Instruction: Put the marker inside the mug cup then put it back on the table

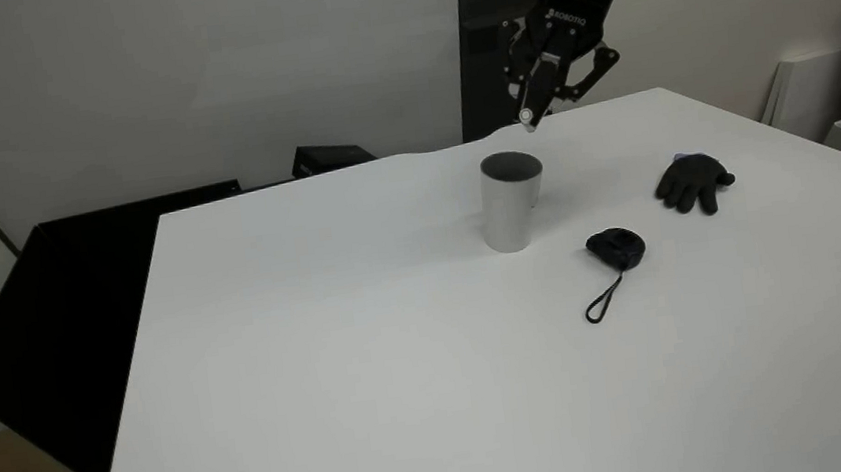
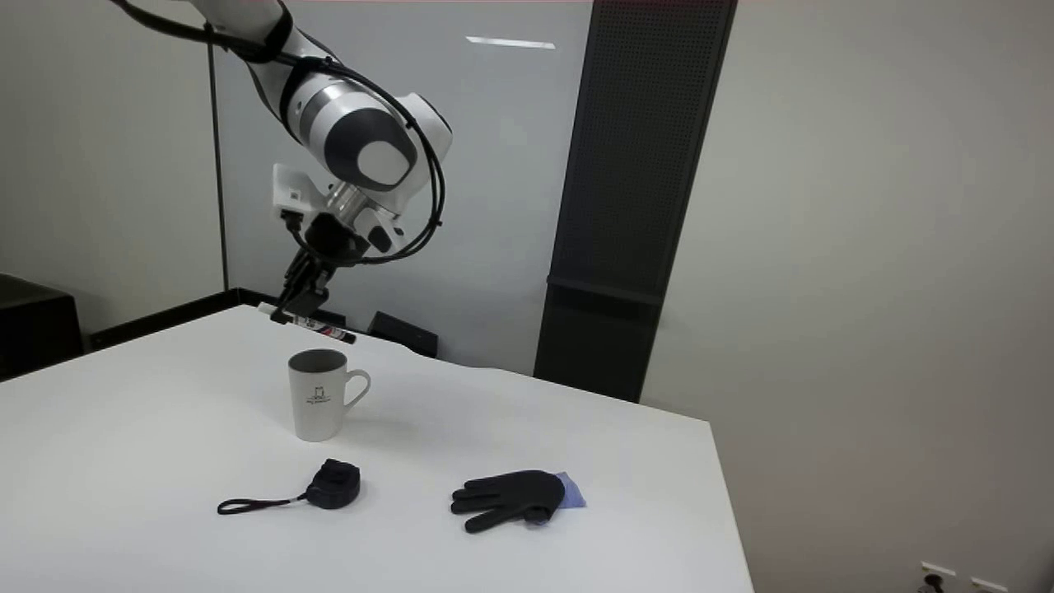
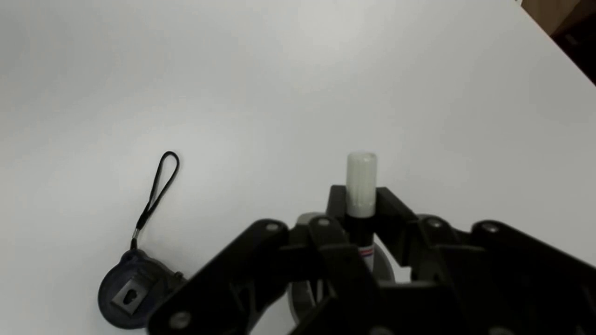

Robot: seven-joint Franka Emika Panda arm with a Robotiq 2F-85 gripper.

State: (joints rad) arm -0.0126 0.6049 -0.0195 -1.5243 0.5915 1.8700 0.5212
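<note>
The marker, white with black parts and a red mark, shows in an exterior view (image 2: 328,330) and in the wrist view (image 3: 361,184). My gripper (image 2: 290,314) is shut on it near its white-capped end and holds it tilted in the air, black end lower. The gripper also shows in an exterior view (image 1: 533,108) and in the wrist view (image 3: 361,202). The light-grey mug cup (image 1: 506,210) stands upright on the white table (image 1: 308,360), below the gripper. Its handle shows in an exterior view (image 2: 317,403). In the wrist view its rim (image 3: 293,302) is mostly hidden behind the gripper.
A black tape measure (image 1: 618,247) with a cord loop lies near the mug, also in an exterior view (image 2: 333,484) and the wrist view (image 3: 132,295). A black glove (image 1: 690,181) lies farther off (image 2: 512,497). Black furniture (image 1: 66,324) stands beyond the table edge.
</note>
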